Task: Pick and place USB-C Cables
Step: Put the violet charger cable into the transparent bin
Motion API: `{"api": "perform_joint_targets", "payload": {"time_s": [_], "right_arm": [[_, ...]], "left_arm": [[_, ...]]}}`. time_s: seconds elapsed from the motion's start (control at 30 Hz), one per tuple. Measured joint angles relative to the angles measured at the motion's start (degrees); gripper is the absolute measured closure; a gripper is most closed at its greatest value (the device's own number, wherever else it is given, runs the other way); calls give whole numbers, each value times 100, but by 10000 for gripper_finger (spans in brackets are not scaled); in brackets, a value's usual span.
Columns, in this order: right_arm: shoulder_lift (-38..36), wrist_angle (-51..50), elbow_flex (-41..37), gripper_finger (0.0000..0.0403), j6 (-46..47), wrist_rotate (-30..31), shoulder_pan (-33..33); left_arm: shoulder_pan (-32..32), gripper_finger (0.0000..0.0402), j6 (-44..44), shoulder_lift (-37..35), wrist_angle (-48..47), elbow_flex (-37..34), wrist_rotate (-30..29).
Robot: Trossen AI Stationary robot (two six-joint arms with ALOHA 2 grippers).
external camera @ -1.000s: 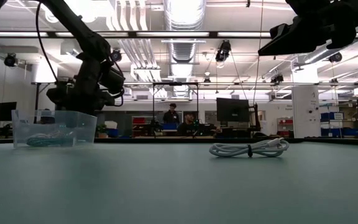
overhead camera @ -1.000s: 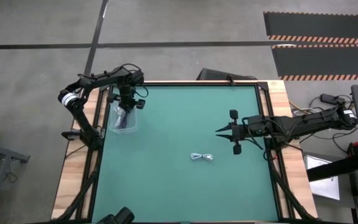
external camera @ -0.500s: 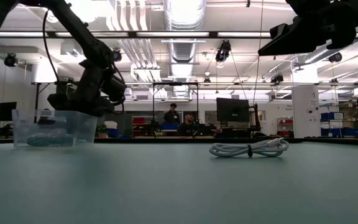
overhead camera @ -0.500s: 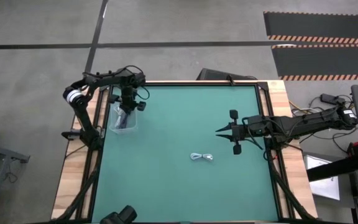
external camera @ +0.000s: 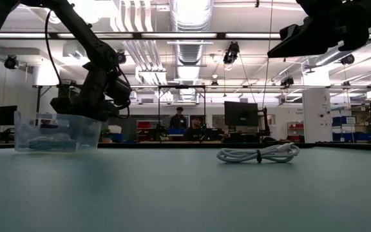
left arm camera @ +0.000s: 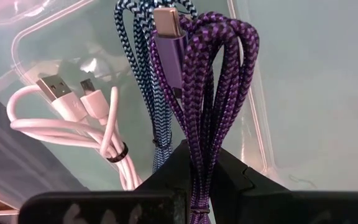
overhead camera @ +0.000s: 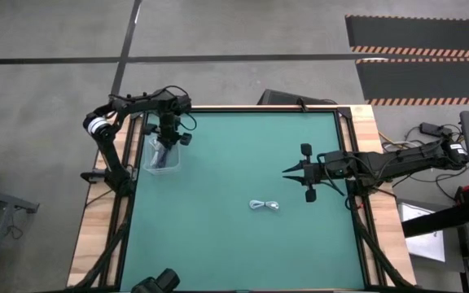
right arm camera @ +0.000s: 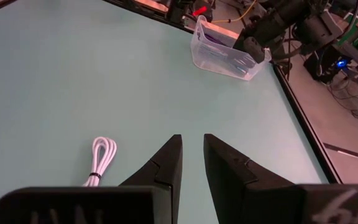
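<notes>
The left gripper (left arm camera: 197, 180) is clamping a purple braided cable (left arm camera: 213, 93) and hanging it inside the clear bin (overhead camera: 164, 155) at the table's far left, where a white cable (left arm camera: 73, 121) and a blue braided cable (left arm camera: 138, 68) are already lying. The purple loops are dangling close to the blue ones (nearly touching), so when the jaws part, the braid may be snagging on a finger and riding back out as the arm lifts, or tipping the light bin. The right gripper (right arm camera: 191, 162) is hovering above the green table (overhead camera: 234, 244), its fingers a narrow gap apart and gripping nothing. One more white cable (overhead camera: 265, 206) is waiting on the mat near it.
</notes>
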Motion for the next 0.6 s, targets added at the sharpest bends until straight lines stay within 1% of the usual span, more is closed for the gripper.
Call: {"api": "perform_joint_targets", "payload": {"time_s": [0.3, 0.6], "right_arm": [[0, -2, 0, 346, 0, 0, 0], [-2, -2, 0, 346, 0, 0, 0]], "left_arm": [[2, 381, 135, -2, 2, -4, -37], [4, 352, 140, -13, 7, -9, -58]]}}
